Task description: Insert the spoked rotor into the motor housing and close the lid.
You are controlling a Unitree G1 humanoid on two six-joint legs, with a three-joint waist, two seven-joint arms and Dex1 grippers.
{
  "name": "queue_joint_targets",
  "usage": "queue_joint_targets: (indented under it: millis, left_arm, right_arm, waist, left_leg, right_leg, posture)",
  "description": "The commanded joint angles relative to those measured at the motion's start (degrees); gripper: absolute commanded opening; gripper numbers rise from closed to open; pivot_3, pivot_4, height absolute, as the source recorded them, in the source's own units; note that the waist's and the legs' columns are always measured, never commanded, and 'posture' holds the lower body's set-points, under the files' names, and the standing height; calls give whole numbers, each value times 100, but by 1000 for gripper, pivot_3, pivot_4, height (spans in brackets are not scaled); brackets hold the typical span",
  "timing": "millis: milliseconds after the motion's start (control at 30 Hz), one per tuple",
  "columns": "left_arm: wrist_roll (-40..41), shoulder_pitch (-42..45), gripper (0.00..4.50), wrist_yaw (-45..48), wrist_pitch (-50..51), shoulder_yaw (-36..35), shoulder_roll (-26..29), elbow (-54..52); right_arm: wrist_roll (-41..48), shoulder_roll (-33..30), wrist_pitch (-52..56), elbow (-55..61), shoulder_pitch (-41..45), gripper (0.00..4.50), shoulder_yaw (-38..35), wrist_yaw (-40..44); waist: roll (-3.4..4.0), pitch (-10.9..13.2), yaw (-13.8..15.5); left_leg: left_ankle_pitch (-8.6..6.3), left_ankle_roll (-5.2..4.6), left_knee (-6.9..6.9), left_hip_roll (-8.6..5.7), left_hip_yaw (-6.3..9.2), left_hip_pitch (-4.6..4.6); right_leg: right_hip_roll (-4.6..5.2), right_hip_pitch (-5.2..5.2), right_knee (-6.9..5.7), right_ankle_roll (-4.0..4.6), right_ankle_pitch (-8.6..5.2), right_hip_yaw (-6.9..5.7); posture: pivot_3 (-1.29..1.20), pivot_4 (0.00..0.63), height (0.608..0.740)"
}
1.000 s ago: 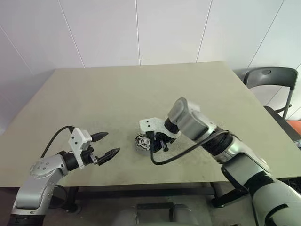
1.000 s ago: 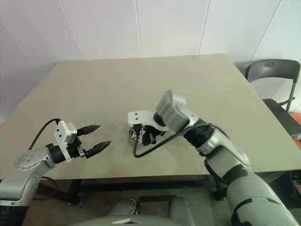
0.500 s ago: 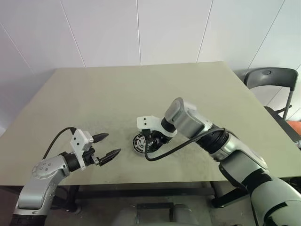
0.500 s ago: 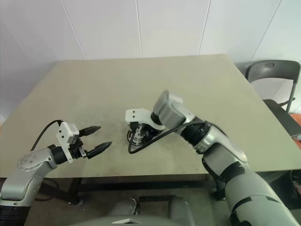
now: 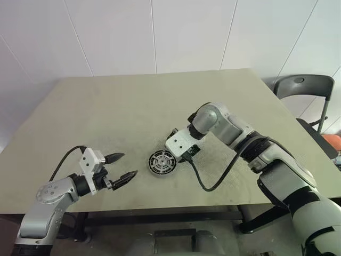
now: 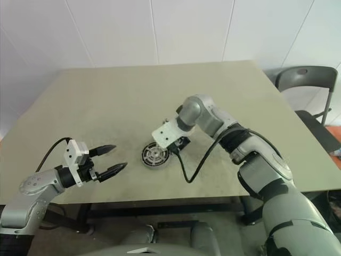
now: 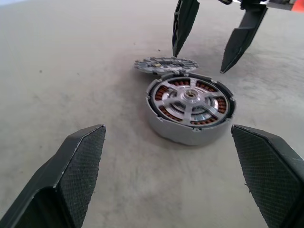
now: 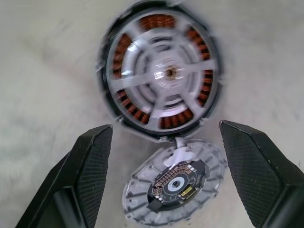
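The motor housing (image 7: 189,112) sits on the tan surface (image 5: 117,112), a little toward the near edge and roughly midway between the two arms. The spoked rotor (image 8: 161,80) lies seated inside it: pale silver spokes run from a small centre hub out to a dark rim, and copper-brown windings show through the gaps between them.

The lid (image 8: 176,187) lies flat on the surface just beside the housing, on its far-right side, touching or nearly touching its rim. Its inner face is up, showing a dark circuit board with a ring of small contacts set in a pale ribbed disc.

The right hand (image 7: 213,33) hangs above the lid and the far side of the housing, pointing steeply down. Its two black fingers (image 8: 85,185) are spread wide and hold nothing.

The left hand (image 5: 120,166) is well to the left of the housing, near the front edge of the surface, pointing across toward the housing. Its fingers (image 7: 78,171) are also spread wide apart and empty.
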State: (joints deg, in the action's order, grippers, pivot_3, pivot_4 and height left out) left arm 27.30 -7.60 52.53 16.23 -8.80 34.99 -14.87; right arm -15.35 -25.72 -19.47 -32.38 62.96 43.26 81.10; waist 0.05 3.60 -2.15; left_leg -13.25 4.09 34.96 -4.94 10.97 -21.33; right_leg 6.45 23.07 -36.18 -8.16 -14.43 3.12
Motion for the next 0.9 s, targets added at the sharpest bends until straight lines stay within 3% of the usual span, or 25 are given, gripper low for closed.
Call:
queue_joint_targets:
  millis: [33, 167, 700, 800, 900]
  left_arm:
    - [144, -72, 4500, 36, 7, -158, 82, -247]
    - [162, -139, 4500, 21, 15, -173, 101, -306]
    - [178, -34, 4500, -19, 102, -155, 154, -354]
    - [173, -39, 4500, -43, 116, -158, 153, -370]
    - [170, -43, 4500, -68, 128, -160, 145, -393]
  right_arm:
    - [-18, 110, -470, -129, 147, 3786, -60, 253]
    - [-28, 66, -702, -78, 66, 3786, -40, 578]
    - [-545, 214, -1075, -302, -217, 3786, -38, 240]
    - [-601, 251, -1065, -340, -231, 3195, -30, 253]
    - [-628, 308, -1016, -327, -248, 2213, -52, 216]
  waist:
    - [0, 0, -28]
    - [1, 0, -39]
    - [1, 0, -38]
    - [1, 0, -37]
    - [1, 0, -32]
  left_leg:
    - [0, 0, 0, 0, 0, 0]
    - [0, 0, 0, 0, 4, 3]
    - [0, 0, 1, 0, 4, 14]
    - [0, 0, 1, 0, 4, 15]
    - [0, 0, 0, 0, 4, 27]
  right_leg:
    - [0, 0, 0, 1, 1, 0]
    - [-1, 0, -4, 2, 0, 0]
    - [-1, -9, -8, 17, -7, 0]
    - [-1, -10, -8, 17, -7, 1]
    - [-1, -24, -7, 20, -9, 1]
  posture:
    - [0, 0, 740]
    - [0, 0, 740]
    - [0, 0, 740]
    - [0, 0, 740]
    - [0, 0, 740]
